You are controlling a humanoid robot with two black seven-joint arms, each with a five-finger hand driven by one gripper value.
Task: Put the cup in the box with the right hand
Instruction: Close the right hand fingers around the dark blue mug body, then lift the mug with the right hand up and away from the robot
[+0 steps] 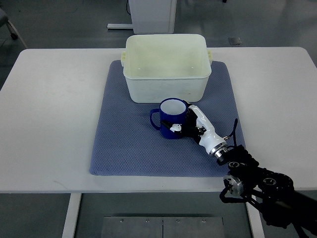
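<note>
A dark blue cup (170, 117) with a white inside stands upright on the blue mat (124, 144), its handle pointing left, just in front of the cream plastic box (166, 67). My right hand (184, 124), white with black joints, reaches in from the lower right and its fingers wrap the cup's right side, thumb on the front wall. The cup still rests on the mat. The box is open at the top and nothing shows inside it. The left arm does not appear.
The mat lies on a white table (49, 109). My right arm's black forearm (257, 183) crosses the table's front right edge. A white cabinet base (148, 15) stands on the floor behind the table.
</note>
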